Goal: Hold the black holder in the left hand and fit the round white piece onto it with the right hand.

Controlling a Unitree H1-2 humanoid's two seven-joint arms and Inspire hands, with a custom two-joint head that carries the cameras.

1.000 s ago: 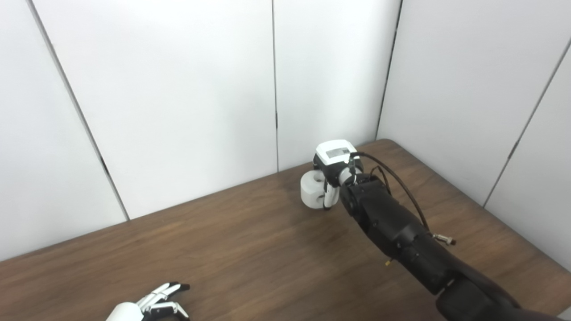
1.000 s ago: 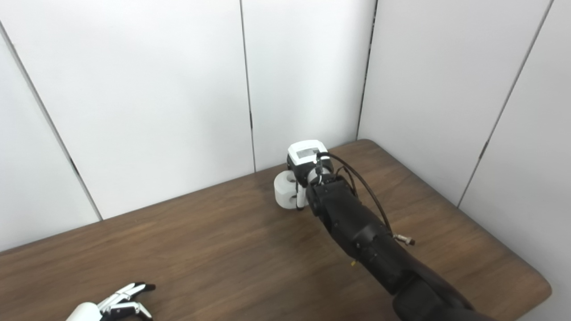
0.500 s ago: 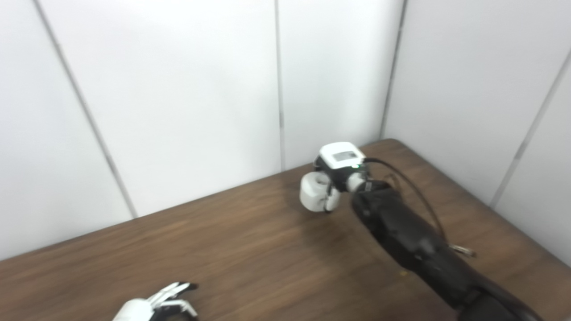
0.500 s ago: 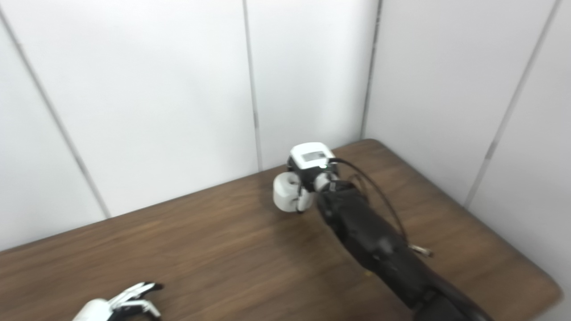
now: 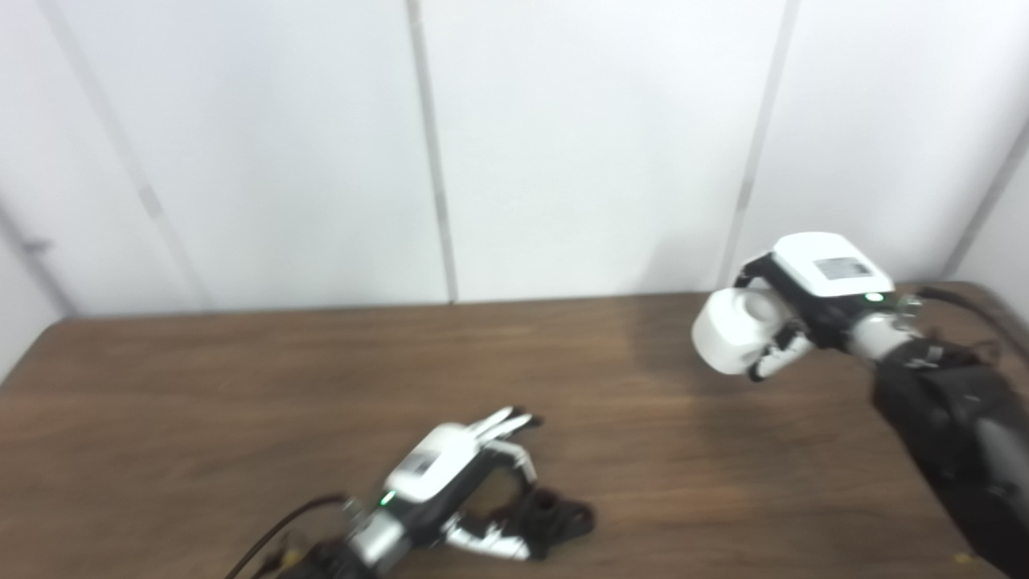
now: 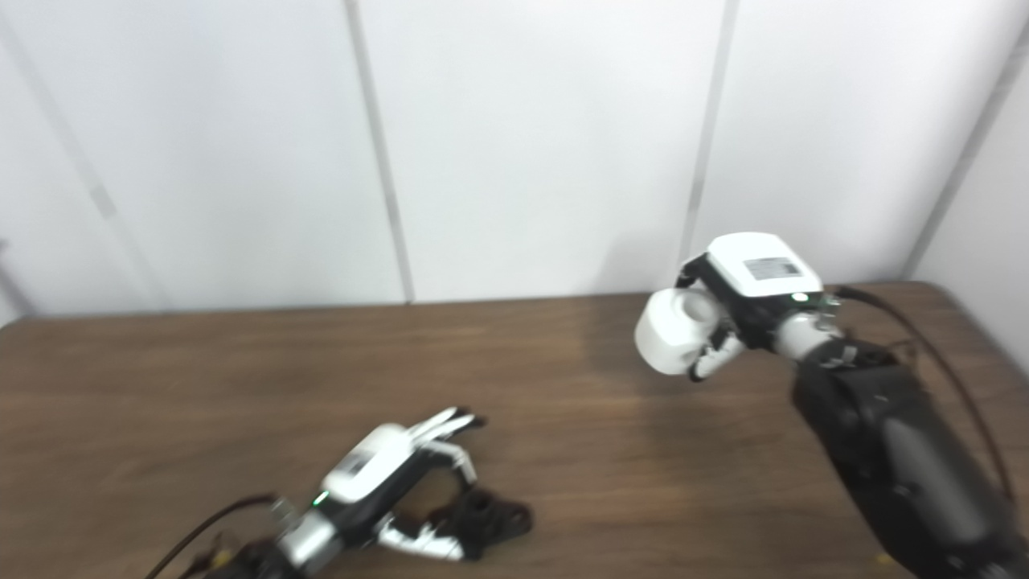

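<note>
Black holder (image 5: 547, 519) lies on the bench (image 5: 201, 386), near edge. Left hand (image 5: 450, 482) arched over it, fingers apart and curled round its left end, not clearly clamped. Right hand (image 5: 804, 301) closed on the round white piece (image 5: 731, 330), held clear of the bench, well right of the holder and farther back. Judgement: secure the holder first, lift it level, then bring the white piece over bore-first.

Right hand (image 5: 792, 318) gripping round white piece (image 5: 731, 330), left hand (image 5: 458, 490) beside black holder (image 5: 555, 519)

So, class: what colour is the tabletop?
Dark brown wood grain on the tabletop; it shows best in the right eye view.
</note>
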